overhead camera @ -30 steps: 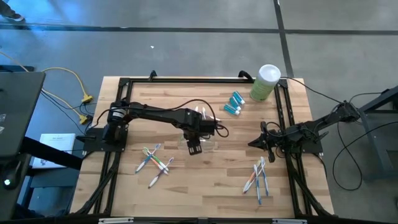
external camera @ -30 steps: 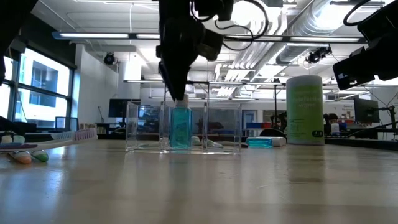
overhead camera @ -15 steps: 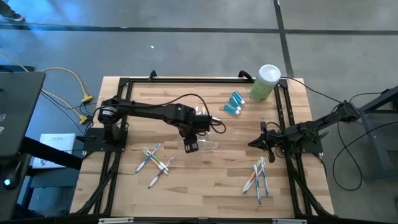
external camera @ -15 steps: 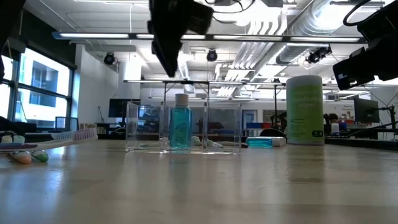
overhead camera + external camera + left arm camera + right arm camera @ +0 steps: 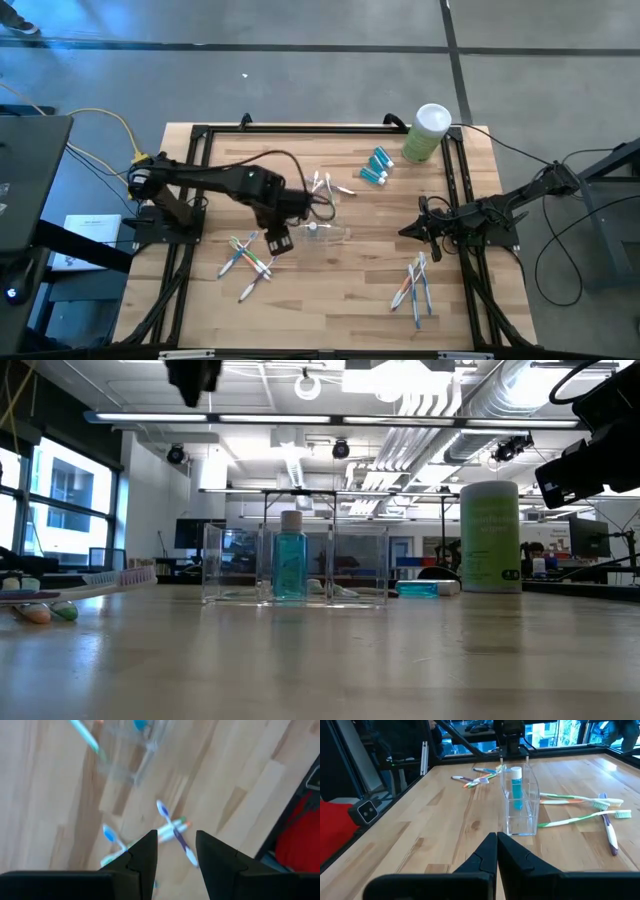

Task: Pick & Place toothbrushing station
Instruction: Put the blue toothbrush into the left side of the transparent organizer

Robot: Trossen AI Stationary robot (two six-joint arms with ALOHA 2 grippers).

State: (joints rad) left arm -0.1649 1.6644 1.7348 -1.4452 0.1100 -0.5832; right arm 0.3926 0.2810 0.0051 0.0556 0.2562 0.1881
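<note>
A clear see-through cup (image 5: 322, 229) with compartments stands on the wooden table; it also shows in the low view (image 5: 350, 565) and the right wrist view (image 5: 526, 805). One blue white-capped tube (image 5: 290, 565) stands upright inside it. My left gripper (image 5: 277, 240) is open and empty, raised above the table just left of the cup, over a group of toothbrushes (image 5: 250, 262) that lies flat. My right gripper (image 5: 405, 230) is shut and empty at the table's right side. More blue tubes (image 5: 377, 167) lie at the far right.
A tall pale-green canister with a white lid (image 5: 428, 132) stands at the far right corner. Toothbrushes lie beyond the cup (image 5: 326, 186) and near the right front (image 5: 416, 285). A black frame (image 5: 300, 129) runs around the table's edges.
My left gripper has risen from the top of the blue tube in the cup and gone toward the table's left edge. The tube stays upright in the cup.
</note>
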